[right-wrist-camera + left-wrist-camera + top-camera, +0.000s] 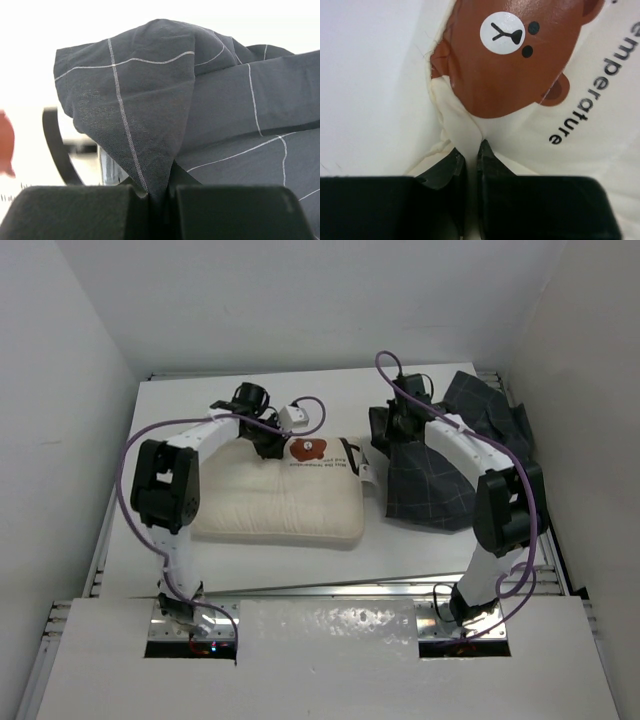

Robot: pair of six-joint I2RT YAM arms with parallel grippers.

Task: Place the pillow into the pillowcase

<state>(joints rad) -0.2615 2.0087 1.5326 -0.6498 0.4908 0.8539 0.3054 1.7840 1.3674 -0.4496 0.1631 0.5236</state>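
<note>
The cream-white pillow [280, 502] lies flat in the middle of the table, its brown bear print [308, 450] at the far edge. My left gripper [272, 443] is at that far edge, just left of the bear. In the left wrist view it [470, 151] is shut on a pinched fold of the pillow [600, 145] below the bear print [512, 65]. The dark checked pillowcase [432, 480] lies crumpled to the pillow's right. My right gripper [397, 425] is at its far left corner. In the right wrist view it [160, 187] is shut on a raised peak of the pillowcase [150, 85].
White tags [366, 466] stick out from the pillow's right end, next to the pillowcase. White walls close in the table [200, 400] on the left, back and right. A metal rail [330, 590] runs along the near edge by the arm bases.
</note>
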